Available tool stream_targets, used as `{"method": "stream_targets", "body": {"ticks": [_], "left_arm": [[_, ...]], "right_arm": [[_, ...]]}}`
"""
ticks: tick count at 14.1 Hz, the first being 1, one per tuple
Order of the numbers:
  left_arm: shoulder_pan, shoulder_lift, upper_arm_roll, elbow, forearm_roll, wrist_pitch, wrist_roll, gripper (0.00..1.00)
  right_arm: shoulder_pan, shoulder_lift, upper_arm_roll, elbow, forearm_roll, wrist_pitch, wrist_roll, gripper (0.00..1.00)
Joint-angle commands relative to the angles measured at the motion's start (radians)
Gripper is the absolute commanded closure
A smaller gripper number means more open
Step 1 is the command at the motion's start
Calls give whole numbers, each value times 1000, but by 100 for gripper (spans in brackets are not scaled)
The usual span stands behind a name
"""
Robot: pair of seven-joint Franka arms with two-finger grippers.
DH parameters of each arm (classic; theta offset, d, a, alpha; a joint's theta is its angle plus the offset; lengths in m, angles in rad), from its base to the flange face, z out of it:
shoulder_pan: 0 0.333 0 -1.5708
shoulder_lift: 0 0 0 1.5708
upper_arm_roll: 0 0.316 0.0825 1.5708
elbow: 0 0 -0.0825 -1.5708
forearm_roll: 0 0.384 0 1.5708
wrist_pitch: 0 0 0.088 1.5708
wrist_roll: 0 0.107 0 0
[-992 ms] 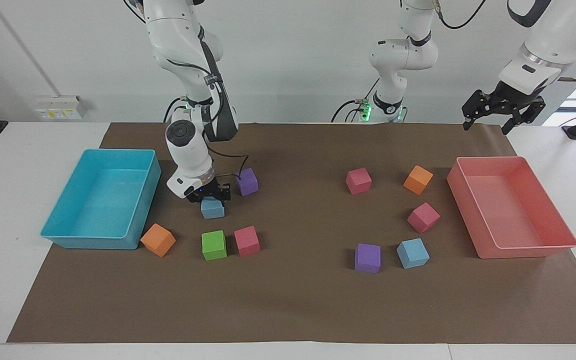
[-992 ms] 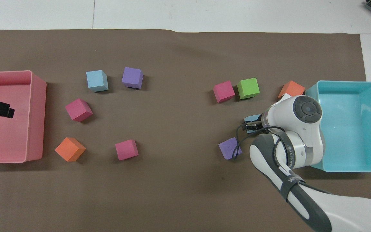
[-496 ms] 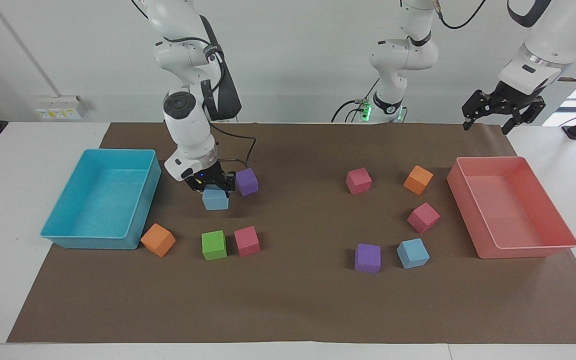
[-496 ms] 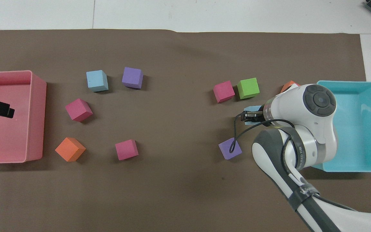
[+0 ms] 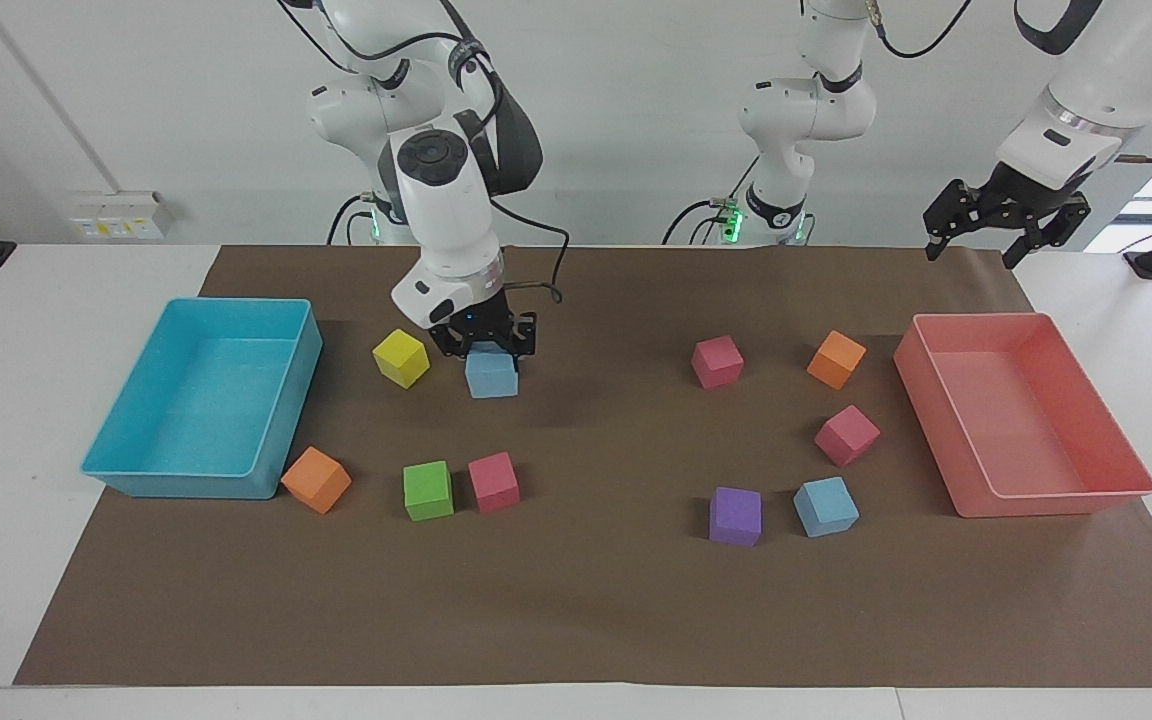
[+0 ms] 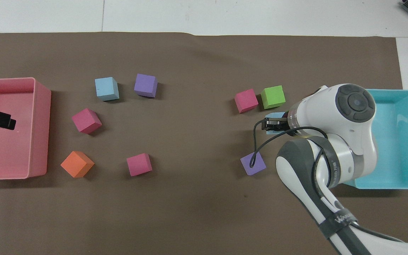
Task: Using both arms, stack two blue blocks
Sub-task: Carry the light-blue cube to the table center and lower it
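Two blue blocks mattered, and they were well apart. One blue block [image 5: 491, 372] hung clear of the brown mat [image 5: 576, 610], clamped between the fingertips of the right gripper [image 5: 485, 343], directly below its palm. In the overhead view that held block [image 6: 274, 116] showed only as a sliver beside the wrist. The other blue block [image 5: 825, 506] sat on the mat toward the left arm's end of the table, just beside a purple cube [image 5: 735, 516]. From the right gripper it lay off to the side, toward the left arm's end and farther from the robots. The left gripper [image 5: 1006, 222] waited up in the air over the mat's edge by the pink tray [image 5: 1056, 495], its fingers spread wide and holding nothing. As a judgement, the left gripper was nearer to the resting block than the loaded right gripper. The coming move would therefore turn on carrying the held block sideways across the mat.
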Motion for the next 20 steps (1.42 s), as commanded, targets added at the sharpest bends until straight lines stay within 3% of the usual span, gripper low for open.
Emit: {"method": "stream_targets", "body": {"ticks": [1,6,13,20], "left_arm": [[13,7,-9,18,9,-13,7,0],[13,13,-9,20,14,22,8,0],[4,26,-11,28,14,27,7,0],[-1,34,-11,20,9,59,2,0]], "right_arm": [[56,108,-2,137,1,-54,99,100],[131,313,-2,362,-3,-85,262,100],[193,415,-1,359,-17,13,288,100],[202,427,4,310,-12,21,164,100]]}}
